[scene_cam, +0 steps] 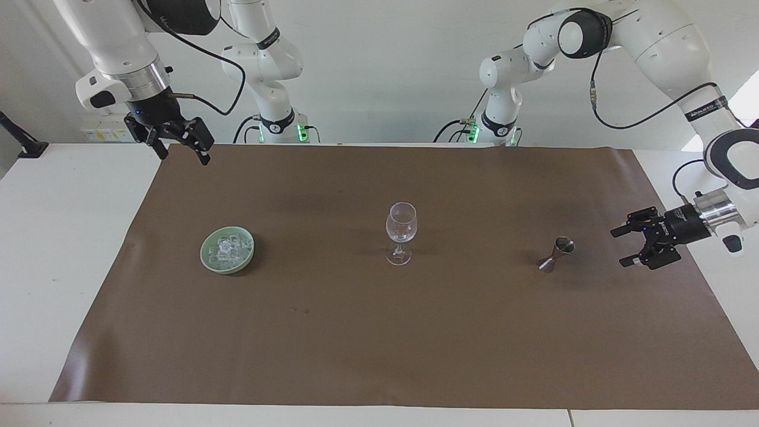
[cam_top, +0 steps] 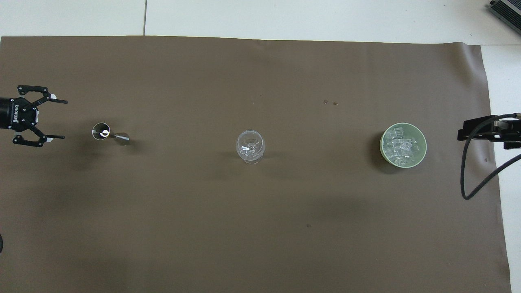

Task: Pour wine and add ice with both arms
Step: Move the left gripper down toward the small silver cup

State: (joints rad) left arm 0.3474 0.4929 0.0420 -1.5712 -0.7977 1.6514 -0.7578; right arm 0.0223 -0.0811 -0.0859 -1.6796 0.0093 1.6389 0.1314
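Left tool, black, gapes near conical steel jigger.
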